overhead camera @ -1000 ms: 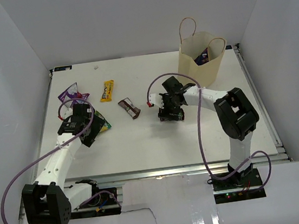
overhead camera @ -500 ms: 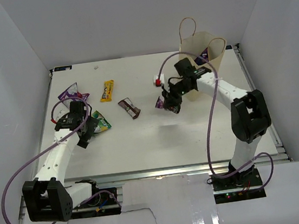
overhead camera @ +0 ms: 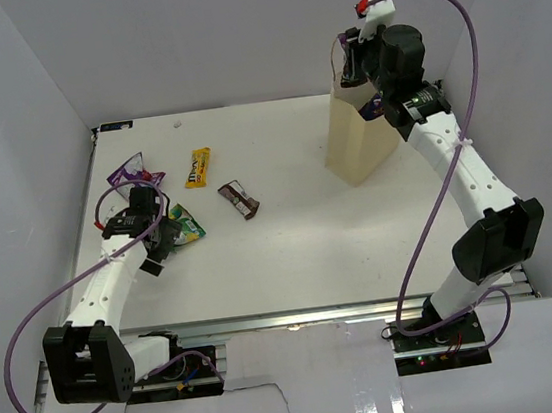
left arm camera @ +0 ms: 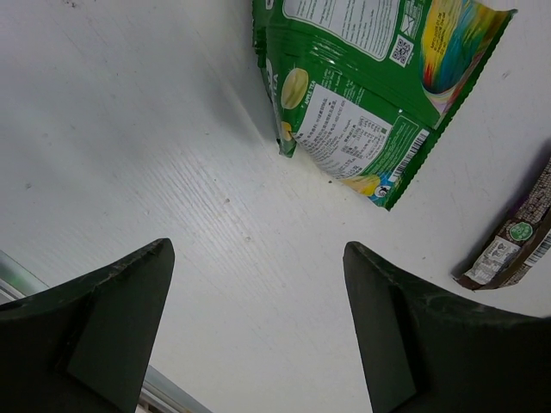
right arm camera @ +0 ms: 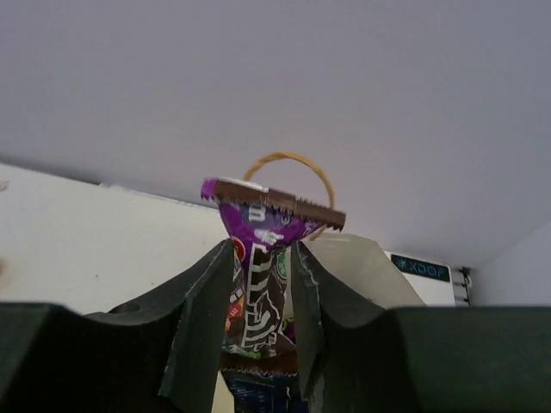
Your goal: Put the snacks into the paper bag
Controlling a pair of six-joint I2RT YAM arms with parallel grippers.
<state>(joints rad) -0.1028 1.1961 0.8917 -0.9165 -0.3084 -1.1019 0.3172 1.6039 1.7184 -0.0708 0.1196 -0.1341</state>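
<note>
My right gripper (overhead camera: 351, 60) is raised over the far rim of the tan paper bag (overhead camera: 357, 141) and is shut on a small purple packet (right arm camera: 265, 275), which stands upright between the pads. The bag's loop handle (right arm camera: 320, 176) and rim (right arm camera: 362, 262) show behind it, and dark blue and purple packets (overhead camera: 373, 107) lie inside. My left gripper (overhead camera: 156, 245) is open and empty low over the table, just short of the green-white pouch (overhead camera: 187, 225), which also shows in the left wrist view (left arm camera: 362, 95). The yellow bar (overhead camera: 198, 167), brown bar (overhead camera: 239, 199) and purple packs (overhead camera: 129, 171) lie on the table.
White walls close in the table on the left, the back and the right. The brown bar's end shows at the right of the left wrist view (left arm camera: 516, 245). The table's near metal edge (left arm camera: 17, 271) lies close behind my left gripper.
My right gripper has lifted the purple packet off the mid table and carried it up and back, over the paper bag. My left gripper has shifted slightly beside the green pouch.
</note>
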